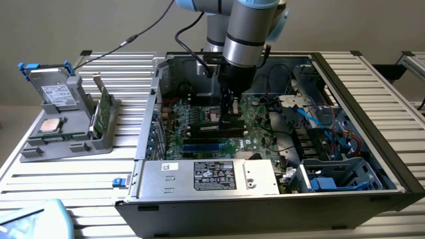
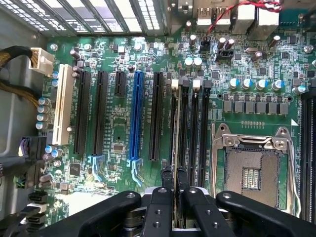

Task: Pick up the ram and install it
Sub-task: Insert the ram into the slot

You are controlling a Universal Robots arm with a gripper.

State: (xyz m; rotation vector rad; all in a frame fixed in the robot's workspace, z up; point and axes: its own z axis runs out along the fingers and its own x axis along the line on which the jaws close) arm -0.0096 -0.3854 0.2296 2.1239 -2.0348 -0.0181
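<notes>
Even bright light, soft shadows

I work in what looks like a robotics lab, at a test bench. The tabletop is slatted aluminium under a bare wall. An opened computer case lies on it, its motherboard exposed beneath my claw. Beside the case, a grey fixture holds loose computer parts.

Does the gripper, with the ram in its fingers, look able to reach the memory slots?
Likely yes: the gripper holds the ram edge-on right over the black slots, with nothing visible between them.
</notes>
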